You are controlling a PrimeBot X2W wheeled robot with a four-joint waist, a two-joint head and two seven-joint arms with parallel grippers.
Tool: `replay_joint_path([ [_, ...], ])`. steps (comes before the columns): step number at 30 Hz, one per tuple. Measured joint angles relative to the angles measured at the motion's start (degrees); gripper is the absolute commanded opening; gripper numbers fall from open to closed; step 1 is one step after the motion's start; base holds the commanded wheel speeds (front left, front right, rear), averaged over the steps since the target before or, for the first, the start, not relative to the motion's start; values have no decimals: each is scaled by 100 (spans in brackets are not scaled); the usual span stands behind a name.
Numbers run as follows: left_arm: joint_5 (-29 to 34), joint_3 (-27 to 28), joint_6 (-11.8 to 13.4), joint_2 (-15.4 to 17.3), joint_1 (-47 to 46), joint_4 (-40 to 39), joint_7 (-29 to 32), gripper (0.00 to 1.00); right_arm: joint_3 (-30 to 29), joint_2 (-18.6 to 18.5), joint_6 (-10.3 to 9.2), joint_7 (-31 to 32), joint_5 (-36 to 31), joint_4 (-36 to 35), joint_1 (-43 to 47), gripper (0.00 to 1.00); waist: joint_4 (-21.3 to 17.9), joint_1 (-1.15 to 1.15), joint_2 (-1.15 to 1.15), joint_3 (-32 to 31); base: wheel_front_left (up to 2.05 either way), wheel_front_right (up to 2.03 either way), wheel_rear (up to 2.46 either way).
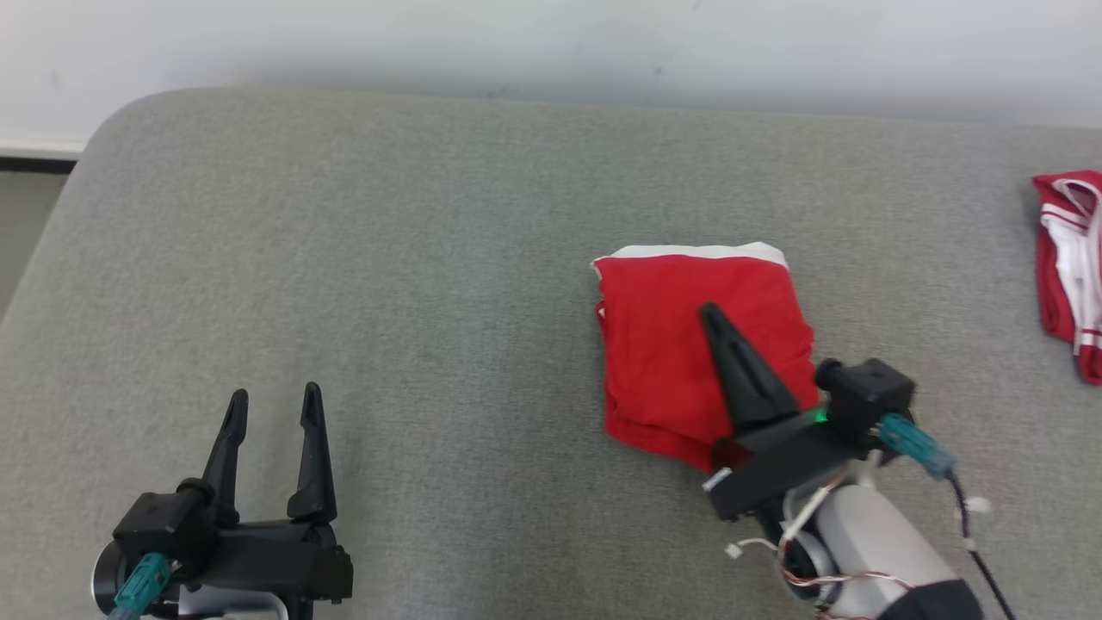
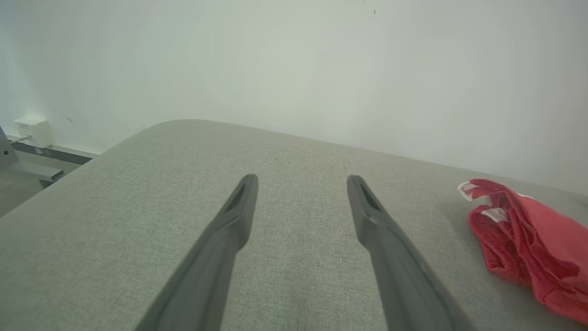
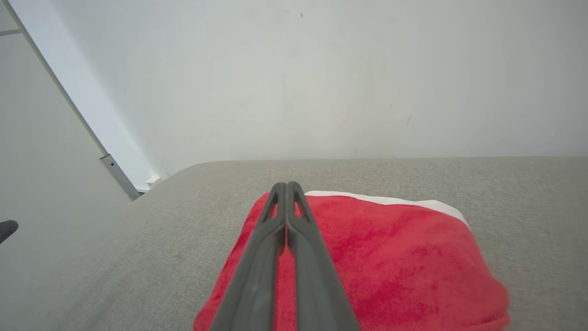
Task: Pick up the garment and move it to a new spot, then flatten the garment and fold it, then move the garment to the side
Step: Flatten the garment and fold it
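Currently: folded red garment (image 1: 663, 344), white-edged, right of centre on grey counter (image 1: 413, 258). Right pincer (image 1: 711, 312), fingers pressed together, lies over it, pinching nothing. Left pincer (image 1: 275, 398), spread, empty, lower left. Second red-white garment (image 1: 1067, 258), far right edge.

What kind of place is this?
Probably an indoor robot test room, not a home: a grey fabric-covered table against a bare white wall, with a folded red garment and a second red garment lying on it.

Wall (image 1: 516, 43): plain white, we see it on the far side.
Table (image 1: 344, 258): grey fabric, far-left corner rounded.
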Motion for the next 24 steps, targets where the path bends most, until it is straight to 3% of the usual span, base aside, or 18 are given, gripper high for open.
replay_joint_path([
  [11, 315, 89, -56, -1, 94, 12, -1, 100, -1216, -460, -1, 0, -343, -826, 1000, 0, -487, 0, 0, -266, 0, 0, 0],
  [12, 333, 101, -57, -1, 115, 12, 0, 100, -1295, -479, -1, -1, -355, -886, 1088, 22, -528, 0, 0, -291, 0, 0, 0],
  [14, 369, 133, -75, -2, 146, 16, 0, 100, -1410, -499, -1, 0, -408, -1002, 1265, 47, -601, 0, 0, -341, 0, 0, 0],
  [15, 386, 155, -101, 0, 152, 21, -1, 100, -1457, -499, 0, 0, -430, -1056, 1361, 82, -635, 0, 0, -368, 0, 0, 0],
  [16, 413, 175, -105, 0, 156, 26, -1, 100, -1503, -497, 0, 0, -445, -1102, 1452, 100, -664, 0, 0, -397, 0, 0, 0],
  [24, 624, 224, -194, 16, 345, 63, 0, 100, -1684, -443, -1, -1, -632, -1396, 2082, 100, -829, 0, 0, -623, 0, 0, 0],
])
